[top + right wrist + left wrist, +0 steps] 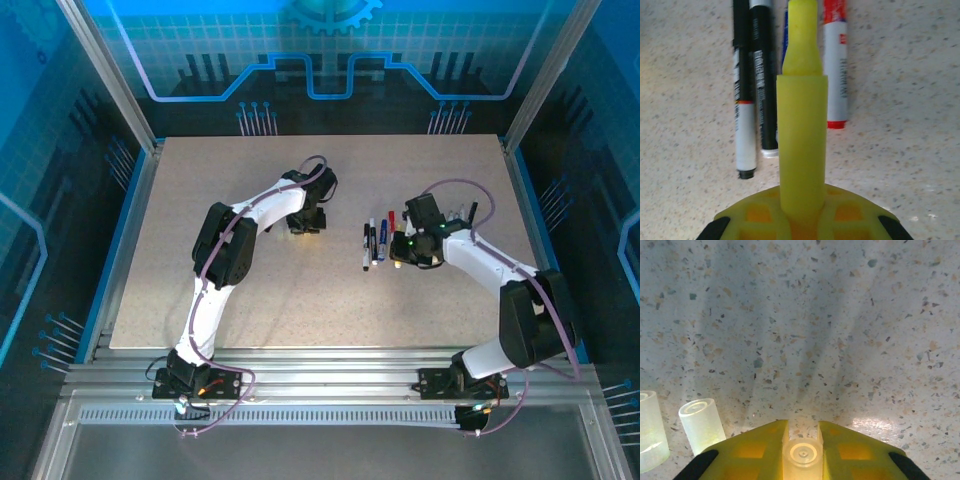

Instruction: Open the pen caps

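Note:
My left gripper (305, 224) is down on the table at the centre-left. A small translucent yellowish pen cap (802, 456) sits between its yellow fingers (755, 450), touching both, and shows its round end. Two more pale pen caps (702, 424) (650, 432) lie on the table just left of the fingers. My right gripper (404, 258) is shut on a yellow pen (802, 145). The pen's narrower uncapped end points away over a row of pens (376, 240) lying on the table: a black-and-white pen (744, 130), a black one (764, 85) and a red-and-white one (837, 75).
The speckled table (250, 300) has bare room to the left, front and back. Aluminium rails (330, 365) run along the near edge by the arm bases. Blue panels and metal posts (110, 80) fence the sides and back.

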